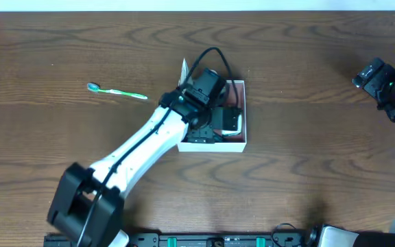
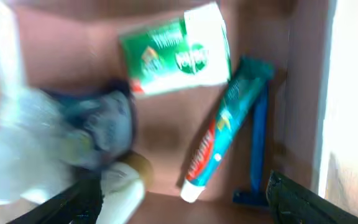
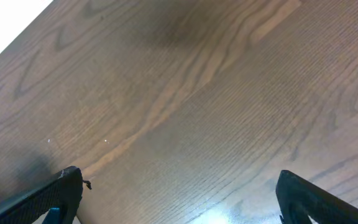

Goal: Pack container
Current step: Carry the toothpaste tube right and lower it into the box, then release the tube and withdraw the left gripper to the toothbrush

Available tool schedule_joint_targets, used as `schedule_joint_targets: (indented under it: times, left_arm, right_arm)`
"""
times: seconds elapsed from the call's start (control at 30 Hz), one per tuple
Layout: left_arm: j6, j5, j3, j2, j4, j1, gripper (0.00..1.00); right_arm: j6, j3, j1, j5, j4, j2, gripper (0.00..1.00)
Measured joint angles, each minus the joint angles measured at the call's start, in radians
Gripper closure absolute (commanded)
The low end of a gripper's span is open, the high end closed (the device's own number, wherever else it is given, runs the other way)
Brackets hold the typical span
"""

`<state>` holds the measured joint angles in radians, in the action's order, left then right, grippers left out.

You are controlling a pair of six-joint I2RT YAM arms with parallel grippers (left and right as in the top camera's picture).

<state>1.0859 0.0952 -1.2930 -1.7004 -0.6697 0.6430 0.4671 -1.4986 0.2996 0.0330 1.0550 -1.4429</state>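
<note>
Overhead: left arm reaches over the container, mid-counter. Right arm sits far right. Toothbrush lies on the counter left of the container, long axis roughly left-right. Left arm is nearer, so that's likely the next pick.

Left wrist: left jaws wide apart, gripping nothing, above toothpaste, razor and green box inside the container.

Right wrist: right jaws wide, empty, over bare counter.

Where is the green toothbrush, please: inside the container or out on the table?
Out: the toothbrush lies on the bare table, apart from the container, outside its walls.
</note>
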Motion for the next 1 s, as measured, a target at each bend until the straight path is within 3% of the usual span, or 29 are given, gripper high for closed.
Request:
schedule_joint_targets:
  times: [0.33,0.47,0.7,0.87,1.0]
  left_arm:
    - [0.005,0.002,0.0,0.278,0.109,0.152,0.13]
    - [-0.045,-0.038,0.0,0.367,0.193,0.154,0.0]
    - [-0.323,-0.254,-0.003,0.499,0.401,0.031,0.02]
    - [-0.576,-0.319,-0.004,0.51,0.438,-0.213,0.02]
    - [-0.871,-0.287,-0.006,0.443,0.396,-0.467,0.02]
  right_arm:
    - [0.0,0.0,0.0,0.0,0.0,0.0,0.01]
    - [0.0,0.0,0.0,0.0,0.0,0.0,0.01]
    - [0.0,0.0,0.0,0.0,0.0,0.0,0.01]
    - [0.0,0.0,0.0,0.0,0.0,0.0,0.01]
    - [0.0,0.0,0.0,0.0,0.0,0.0,0.01]
